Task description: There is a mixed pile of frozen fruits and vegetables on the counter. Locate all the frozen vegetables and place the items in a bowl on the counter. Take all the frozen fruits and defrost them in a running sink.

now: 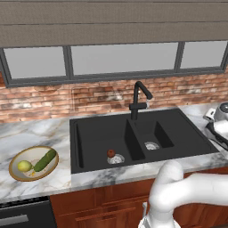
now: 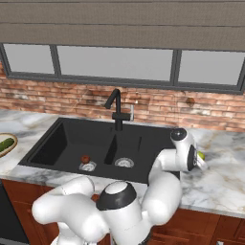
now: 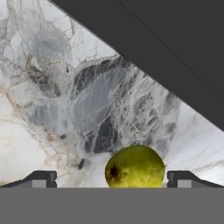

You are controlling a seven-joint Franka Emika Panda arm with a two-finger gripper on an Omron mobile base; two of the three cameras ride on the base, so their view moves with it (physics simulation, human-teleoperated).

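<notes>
Lemon-like ball on counter | between released pincer tips | beside sink

arm: glossy white, rounded tubular links, bulbous elbows
joints: dark grey to black caps and bands between links
wrist: white casing with black ring
finger tips: small, dark grey, blocky, lighter inner faces

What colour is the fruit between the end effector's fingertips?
Yellow-green, with a dark brown spot at one end; the hand view shows it best.
</notes>
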